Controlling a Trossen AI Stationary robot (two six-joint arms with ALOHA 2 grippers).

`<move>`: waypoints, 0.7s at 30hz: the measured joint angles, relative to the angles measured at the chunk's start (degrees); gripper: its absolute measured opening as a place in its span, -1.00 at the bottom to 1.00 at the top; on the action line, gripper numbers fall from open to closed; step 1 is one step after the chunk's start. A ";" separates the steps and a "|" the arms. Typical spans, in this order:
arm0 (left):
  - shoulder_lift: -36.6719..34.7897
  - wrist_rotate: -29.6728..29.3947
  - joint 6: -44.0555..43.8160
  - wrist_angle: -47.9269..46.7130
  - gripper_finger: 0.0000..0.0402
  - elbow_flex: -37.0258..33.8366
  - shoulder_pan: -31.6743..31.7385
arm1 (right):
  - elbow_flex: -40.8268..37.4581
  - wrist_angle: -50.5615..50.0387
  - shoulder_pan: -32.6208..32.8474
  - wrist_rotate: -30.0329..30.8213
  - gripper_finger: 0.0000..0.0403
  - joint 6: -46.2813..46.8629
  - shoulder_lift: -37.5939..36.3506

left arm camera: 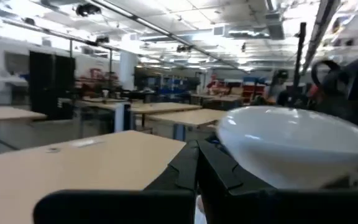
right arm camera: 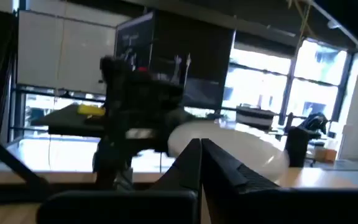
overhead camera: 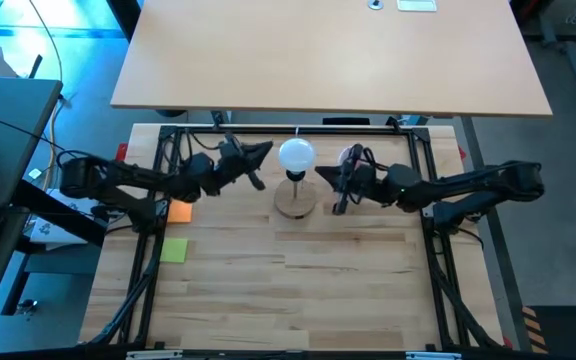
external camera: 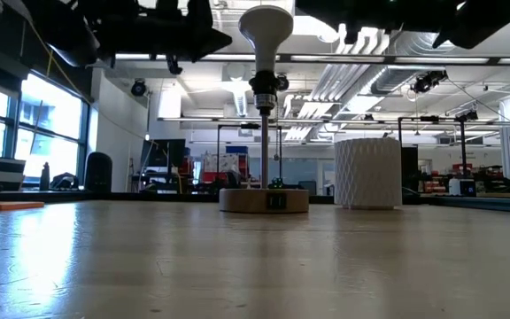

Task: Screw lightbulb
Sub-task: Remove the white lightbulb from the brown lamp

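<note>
Flanking the bulb (overhead camera: 296, 154) on its stand (overhead camera: 295, 203), left gripper (overhead camera: 264, 150) and right gripper (overhead camera: 347, 160) sit pinched empty; a sideways nudge could topple it.

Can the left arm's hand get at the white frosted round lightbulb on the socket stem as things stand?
Probably yes. The left hand sits shut just beside the white frosted round lightbulb, level with it, nothing between them. It would have to open first. The right hand waits on the other side.
</note>
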 joint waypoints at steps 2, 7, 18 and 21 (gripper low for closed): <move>0.59 4.35 -2.67 0.07 -1.00 0.41 2.65 | 0.00 1.40 0.03 1.60 -1.00 -0.21 1.41; 2.14 15.48 -7.56 0.01 -1.00 1.89 5.81 | 0.00 5.53 -1.42 4.67 -1.00 1.86 5.06; 2.47 19.85 -11.93 -0.75 -1.00 2.68 0.22 | 0.04 7.08 -6.97 5.56 -1.00 3.45 6.41; 2.44 17.07 -11.03 -1.43 -1.00 2.57 -0.38 | 0.04 7.41 -8.38 4.09 -1.00 5.13 6.37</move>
